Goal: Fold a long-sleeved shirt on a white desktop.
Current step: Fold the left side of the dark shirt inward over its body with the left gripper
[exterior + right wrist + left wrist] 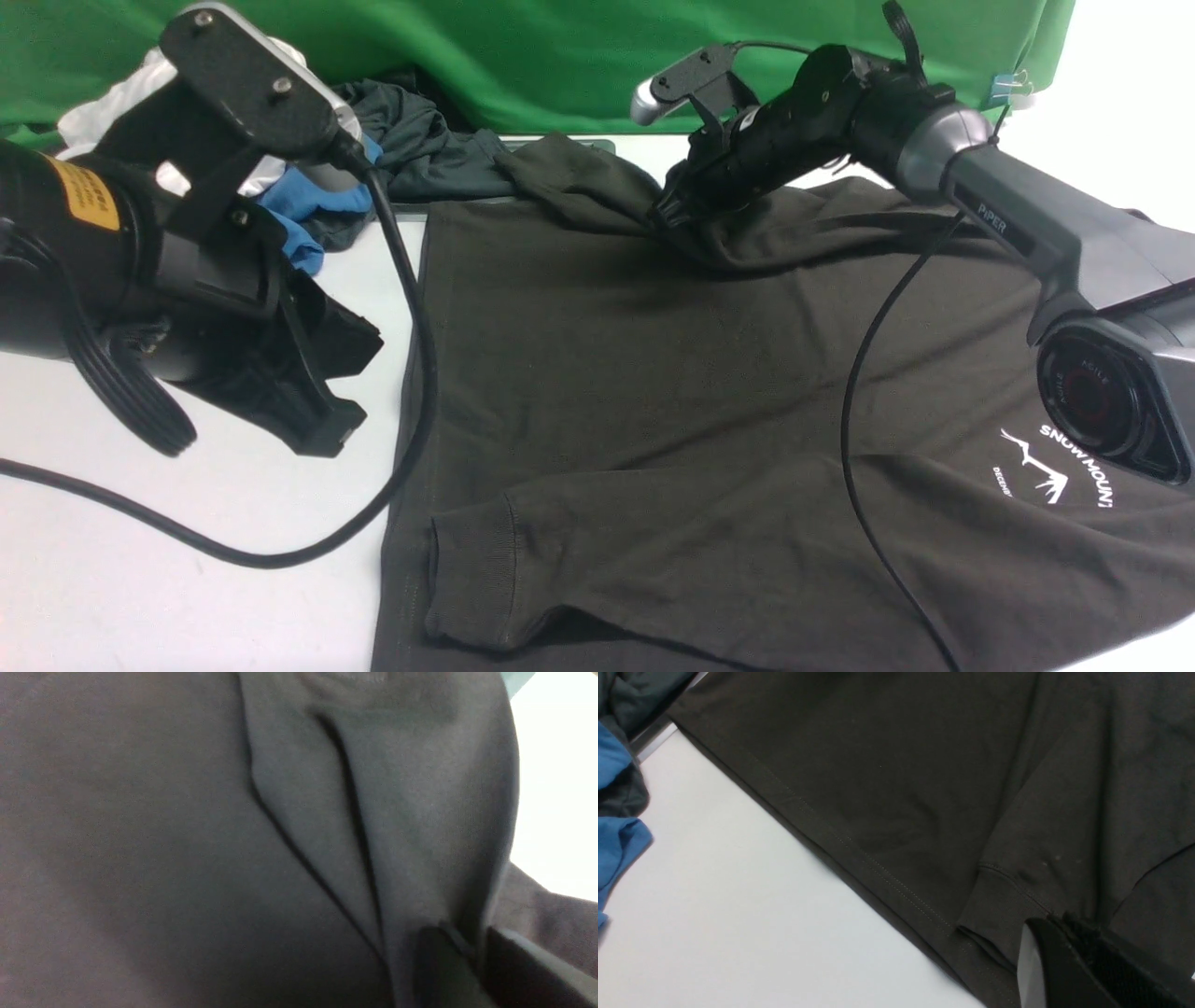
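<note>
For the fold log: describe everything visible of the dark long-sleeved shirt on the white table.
The dark brownish-black cotton long-sleeved shirt lies spread front-up on the white desktop, flat with creases. A white mountain logo marks the chest. The near sleeve is folded across the body, its ribbed cuff near the stitched hem. The far sleeve is bunched, pinched by the right tool. A thin black cable crosses the front.

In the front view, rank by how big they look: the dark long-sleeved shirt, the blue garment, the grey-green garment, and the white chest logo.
1. long-sleeved shirt
2. grey-green garment
3. blue garment; both partly hidden, so their order is unsure
4. white logo, smallest
</note>
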You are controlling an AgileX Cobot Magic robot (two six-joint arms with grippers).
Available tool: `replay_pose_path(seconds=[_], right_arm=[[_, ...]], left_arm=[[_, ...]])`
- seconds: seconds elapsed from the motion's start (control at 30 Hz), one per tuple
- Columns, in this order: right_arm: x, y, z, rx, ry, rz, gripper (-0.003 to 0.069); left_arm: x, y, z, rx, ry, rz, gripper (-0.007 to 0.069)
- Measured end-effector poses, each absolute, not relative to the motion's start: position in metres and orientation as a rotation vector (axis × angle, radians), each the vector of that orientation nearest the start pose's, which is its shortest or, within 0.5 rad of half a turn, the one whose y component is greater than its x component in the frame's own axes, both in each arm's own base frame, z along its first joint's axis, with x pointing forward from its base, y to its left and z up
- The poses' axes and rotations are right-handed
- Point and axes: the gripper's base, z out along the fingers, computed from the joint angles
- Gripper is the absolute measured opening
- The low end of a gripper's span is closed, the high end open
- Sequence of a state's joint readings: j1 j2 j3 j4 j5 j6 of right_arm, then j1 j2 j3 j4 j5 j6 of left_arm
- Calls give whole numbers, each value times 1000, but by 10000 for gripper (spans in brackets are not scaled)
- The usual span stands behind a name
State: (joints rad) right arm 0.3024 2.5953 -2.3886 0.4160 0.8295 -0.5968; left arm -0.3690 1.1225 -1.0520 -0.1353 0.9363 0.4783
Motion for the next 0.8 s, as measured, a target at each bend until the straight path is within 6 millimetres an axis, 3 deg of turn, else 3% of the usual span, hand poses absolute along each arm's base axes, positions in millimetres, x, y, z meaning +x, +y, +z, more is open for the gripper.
replay_pose_path(seconds=[0.17,0.43,0.57,0.7,0.8], right_arm=[[531,196,173,-895,2301,389,113],[531,195,174,-913,2290,364,86],[540,191,175,-832,2247,285,204],[545,191,177,-763,2208,271,393],[546,191,176,-748,2205,275,419]], left_arm=[[200,-88,349,971,2285,-123,18],[200,-88,349,971,2285,-123,18],[200,-88,349,972,2285,-123,18],[200,-88,349,972,2285,-123,18],[200,-88,349,974,2285,-122,18]])
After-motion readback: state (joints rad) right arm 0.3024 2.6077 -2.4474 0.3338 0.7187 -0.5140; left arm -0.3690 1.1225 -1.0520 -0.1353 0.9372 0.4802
